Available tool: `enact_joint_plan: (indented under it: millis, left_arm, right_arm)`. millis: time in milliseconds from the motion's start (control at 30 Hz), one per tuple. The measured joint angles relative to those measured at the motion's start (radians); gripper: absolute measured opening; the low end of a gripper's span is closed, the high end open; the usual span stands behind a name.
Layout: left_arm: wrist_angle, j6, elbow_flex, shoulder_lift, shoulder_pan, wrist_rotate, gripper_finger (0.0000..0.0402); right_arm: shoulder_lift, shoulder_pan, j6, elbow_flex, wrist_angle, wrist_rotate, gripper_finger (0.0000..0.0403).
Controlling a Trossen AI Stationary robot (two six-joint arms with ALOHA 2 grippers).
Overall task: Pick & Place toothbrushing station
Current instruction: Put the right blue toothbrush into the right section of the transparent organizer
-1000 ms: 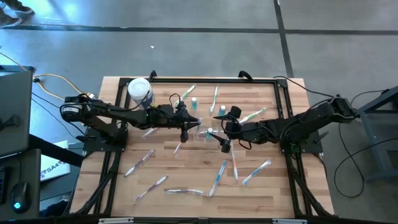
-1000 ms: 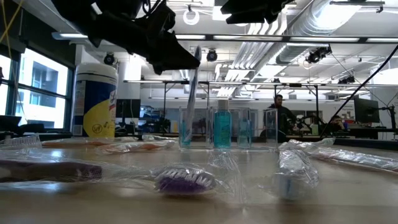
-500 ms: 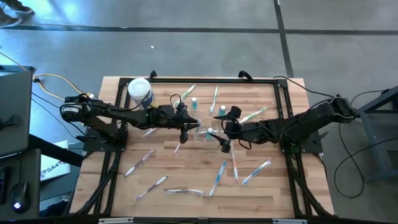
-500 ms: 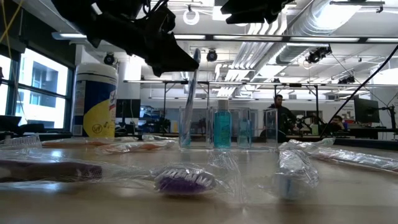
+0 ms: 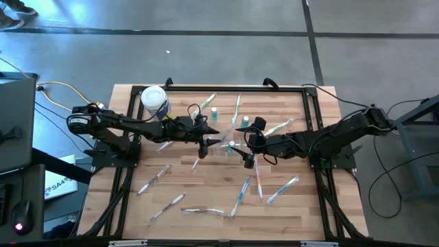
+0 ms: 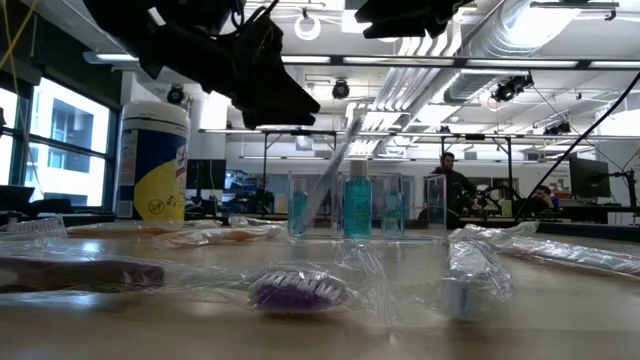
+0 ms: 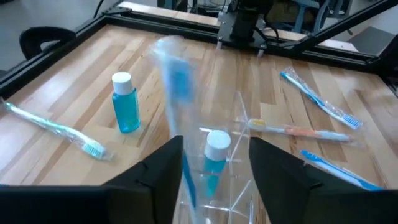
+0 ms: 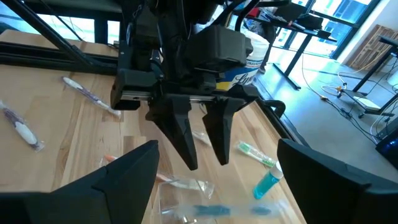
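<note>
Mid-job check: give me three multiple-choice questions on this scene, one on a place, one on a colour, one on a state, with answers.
1. Where does the white tub stand? A near a corner of the table, on the robot's left; B table centre; C beside the right arm.
2. Liquid in the small bottle: A red; B blue; C yellow.
3. The left hand is: A shut on a bottle; B shut on the tub; C open.
Answers: A, the high view shows it there; B, the left wrist view shows blue; C, its fingers stand apart, letting go of a toothbrush.
</note>
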Motion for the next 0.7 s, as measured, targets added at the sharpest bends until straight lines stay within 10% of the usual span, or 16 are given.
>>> enact_joint_plan:
  millis: [433,700]
  left_arm:
    - [-0.052,0.046,0.000,-0.087,0.000,0.008,0.0234]
    - [-0.306,0.038,0.000,-0.262,0.000,0.025,0.0234]
  right_arm:
    - [-0.058,0.010,-0.031,0.001,-0.047,0.101,0.0320]
    - [-0.304,-0.007,0.143,0.001,-0.518,0.187,0.0320]
